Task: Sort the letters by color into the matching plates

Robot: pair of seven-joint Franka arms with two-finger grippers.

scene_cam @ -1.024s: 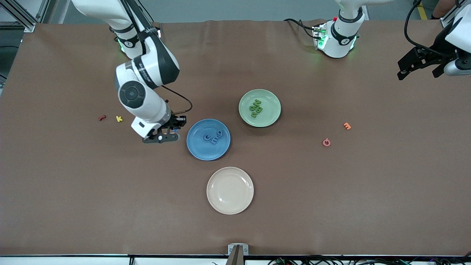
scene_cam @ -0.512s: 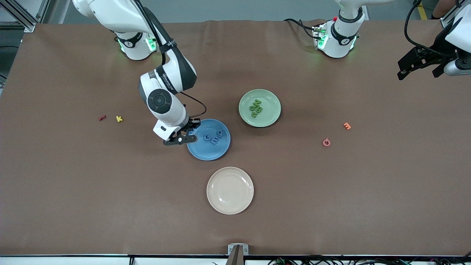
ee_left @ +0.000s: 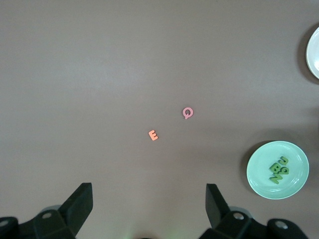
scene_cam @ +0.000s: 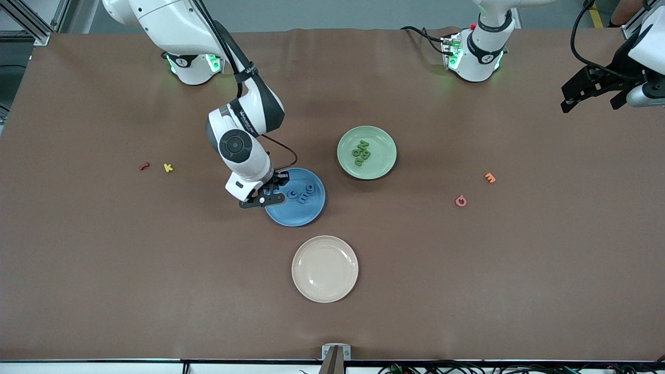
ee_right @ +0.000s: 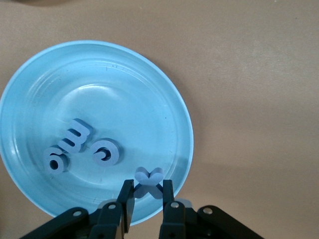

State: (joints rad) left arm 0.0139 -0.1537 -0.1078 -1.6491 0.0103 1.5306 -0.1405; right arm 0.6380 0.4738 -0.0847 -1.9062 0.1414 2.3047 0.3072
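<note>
Letters in blue: three are lying in the blue plate (scene_cam: 301, 208), and the right hand (scene_cam: 266, 196) is hanging over that plate's rim at the right arm's end, pinched shut on a fourth blue letter X (ee_right: 148, 180). Four green letters (scene_cam: 361, 152) are sitting in the green plate (scene_cam: 382, 161), up-table of the blue one. Cream plate (scene_cam: 324, 285) is lying nearest the front camera, apart from both hands. Red letter (scene_cam: 144, 166) and yellow letter (scene_cam: 168, 167) are lying on the worktop (scene_cam: 467, 285) toward the right arm's end; orange letter (scene_cam: 490, 177) and pink letter (scene_cam: 460, 200) toward the left arm's end. Left hand (scene_cam: 592, 94) is waiting high at the worktop's edge, spread wide, holding nothing.

Left wrist view: both fingers (ee_left: 75, 206) are standing well apart, with the orange E and pink Q lying under them.

Right wrist view: fingertips (ee_right: 127, 196) are clamping the X just above the plate's inner edge, close beside the C (ee_right: 105, 152).
</note>
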